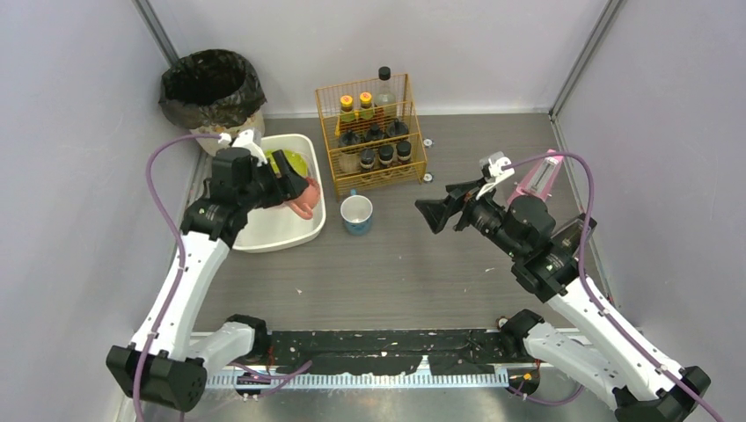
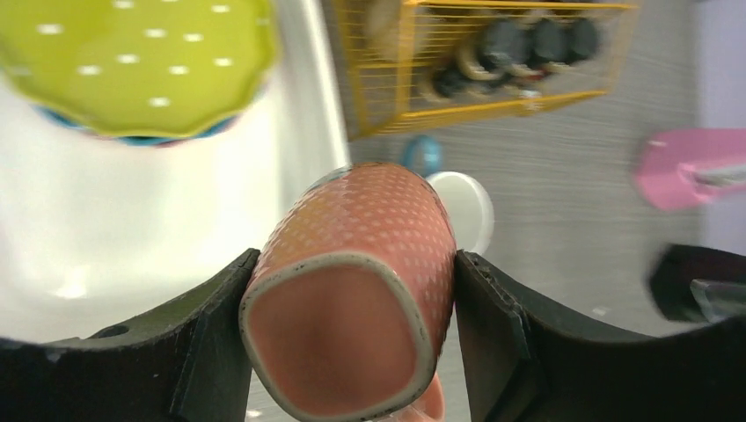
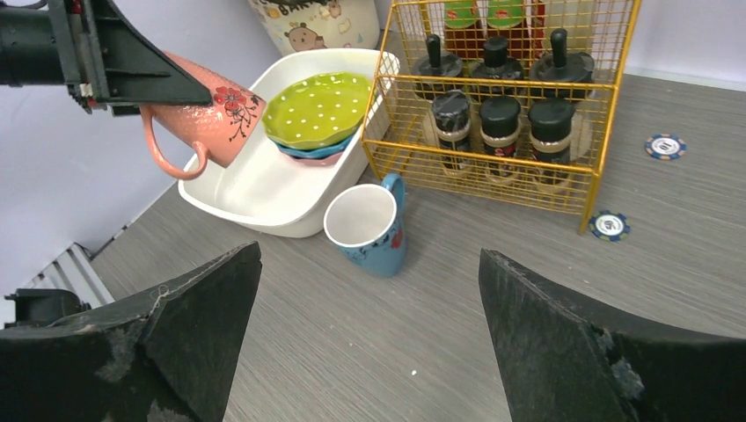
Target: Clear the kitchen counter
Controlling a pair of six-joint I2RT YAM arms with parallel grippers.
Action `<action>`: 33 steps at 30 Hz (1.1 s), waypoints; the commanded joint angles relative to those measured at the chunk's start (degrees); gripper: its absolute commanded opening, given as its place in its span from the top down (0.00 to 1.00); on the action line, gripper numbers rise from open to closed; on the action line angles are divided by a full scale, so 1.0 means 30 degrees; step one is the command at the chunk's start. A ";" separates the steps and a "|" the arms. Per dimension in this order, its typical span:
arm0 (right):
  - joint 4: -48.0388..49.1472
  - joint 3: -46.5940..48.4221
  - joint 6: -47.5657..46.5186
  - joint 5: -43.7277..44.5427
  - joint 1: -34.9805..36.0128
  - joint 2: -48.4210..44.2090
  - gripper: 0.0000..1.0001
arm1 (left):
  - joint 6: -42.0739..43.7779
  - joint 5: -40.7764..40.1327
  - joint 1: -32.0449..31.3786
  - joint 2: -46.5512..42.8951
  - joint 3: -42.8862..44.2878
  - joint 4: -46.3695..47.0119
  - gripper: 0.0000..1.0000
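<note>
Left wrist view: left gripper (image 2: pixel 356 264) clamps the pink dotted mug (image 3: pixel 215 119) by its sides; the handle is cut off at the bottom of the frame. Top view puts the mug in the air over the white tub (image 3: pixel 255 180). Right gripper (image 1: pixel 433 215) is spread wide and empty above the grey surface (image 1: pixel 396 272). Blue mug (image 3: pixel 369 229) stands on it just beside the tub. Pink item (image 1: pixel 538 178) is partly hidden behind the right arm; cannot identify it.

you get bright, even light with soft shadows on the table (image 1: pixel 422 264); in the left wrist view the far rack (image 2: pixel 479 111) blurs and the tub (image 2: pixel 132 237) glares white.
</note>
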 commanded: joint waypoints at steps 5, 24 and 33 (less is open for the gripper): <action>-0.1225 0.0014 -0.1615 0.0748 0.0064 -0.1279 0.00 | 0.5931 -0.4935 0.1960 0.2199 0.1263 -0.1436 1.00; -0.1354 -0.0768 -0.2062 0.1178 0.0067 -0.2294 0.02 | 1.2368 -0.3891 0.5928 0.5737 -0.3171 0.5470 1.00; -0.1264 -0.0826 -0.1785 0.0997 0.0075 -0.2069 0.03 | 1.2825 -0.4138 0.6161 0.6527 -0.5077 0.7678 0.96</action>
